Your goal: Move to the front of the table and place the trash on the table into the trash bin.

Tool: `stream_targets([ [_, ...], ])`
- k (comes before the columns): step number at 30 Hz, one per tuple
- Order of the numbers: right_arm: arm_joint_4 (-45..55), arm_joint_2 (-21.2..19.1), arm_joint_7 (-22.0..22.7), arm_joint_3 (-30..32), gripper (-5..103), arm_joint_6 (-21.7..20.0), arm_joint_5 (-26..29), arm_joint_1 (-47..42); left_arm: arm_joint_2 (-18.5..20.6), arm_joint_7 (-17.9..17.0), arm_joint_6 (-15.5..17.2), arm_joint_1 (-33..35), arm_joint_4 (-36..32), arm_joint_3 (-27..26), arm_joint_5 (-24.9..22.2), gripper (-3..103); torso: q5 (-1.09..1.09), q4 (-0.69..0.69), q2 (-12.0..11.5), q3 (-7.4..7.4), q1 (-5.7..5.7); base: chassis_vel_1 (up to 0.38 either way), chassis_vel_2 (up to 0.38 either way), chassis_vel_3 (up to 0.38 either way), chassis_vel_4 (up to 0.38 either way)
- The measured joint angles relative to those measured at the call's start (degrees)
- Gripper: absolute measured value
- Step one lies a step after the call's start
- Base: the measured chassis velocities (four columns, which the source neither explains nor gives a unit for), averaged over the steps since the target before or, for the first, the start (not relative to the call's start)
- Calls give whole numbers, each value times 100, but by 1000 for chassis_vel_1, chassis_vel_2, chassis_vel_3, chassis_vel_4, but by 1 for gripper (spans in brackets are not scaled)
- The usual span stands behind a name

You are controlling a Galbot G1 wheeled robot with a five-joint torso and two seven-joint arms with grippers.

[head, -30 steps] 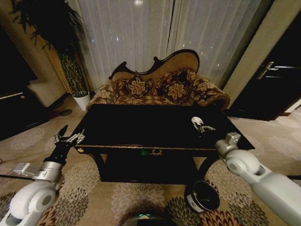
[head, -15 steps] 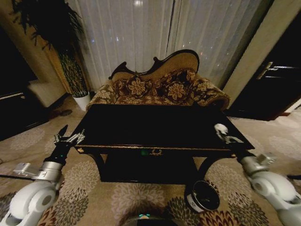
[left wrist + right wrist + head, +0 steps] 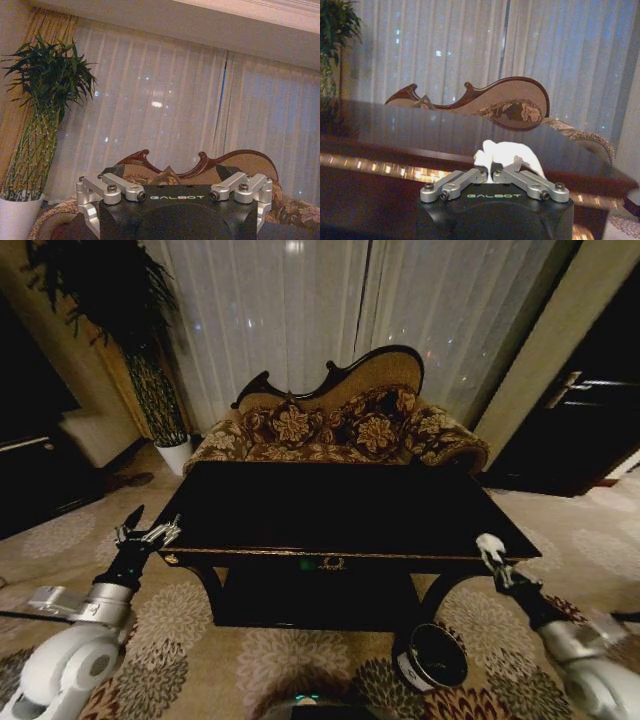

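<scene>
The table point(image 3: 330, 502) is a wide glossy black console with gold trim, straight ahead of me. My right gripper point(image 3: 493, 554) hangs just off its front right corner, shut on a crumpled white paper scrap point(image 3: 488, 543) of the trash. In the right wrist view the white paper scrap point(image 3: 507, 152) sits pinched between the closed fingers, with the table edge point(image 3: 395, 167) behind. The trash bin point(image 3: 432, 655), a dark cylinder with a white label, stands on the carpet below and left of that gripper. My left gripper point(image 3: 147, 533) is held open and still beside the table's front left corner.
An ornate floral sofa point(image 3: 340, 425) stands right behind the table, in front of white curtains. A tall potted plant point(image 3: 150, 370) is at the back left and a dark door point(image 3: 590, 430) at the right. Patterned carpet point(image 3: 300, 660) lies between me and the table.
My right arm has drawn back from over the table's right side toward me and to the right, carrying the white paper past the front right corner. The left arm has not moved.
</scene>
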Motion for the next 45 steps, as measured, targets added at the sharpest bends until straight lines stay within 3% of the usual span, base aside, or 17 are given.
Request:
stream_targets([
  [10,-1109,303,-130,-636,1,470,-391,378,0,0,0,0,0,0,0,100,-1,1,-1,0,1,0,0,0,0],
  [17,-2869,511,104,-1658,1,864,-1163,1474,-1,0,0,0,0,0,0,100,0,2,-1,0,1,0,0,0,0],
  [25,-4464,706,337,-2331,1,1105,-1512,2519,0,0,0,0,0,0,0,100,-1,2,-1,0,1,0,0,0,0],
  [35,-6038,844,325,-2622,1,1289,-1839,3352,0,0,0,0,0,0,0,100,-1,1,-1,1,1,0,0,0,0],
  [45,-6645,1112,309,-2670,1,1368,-2177,3732,0,0,0,0,0,0,0,100,-1,1,-1,1,1,0,0,0,0],
])
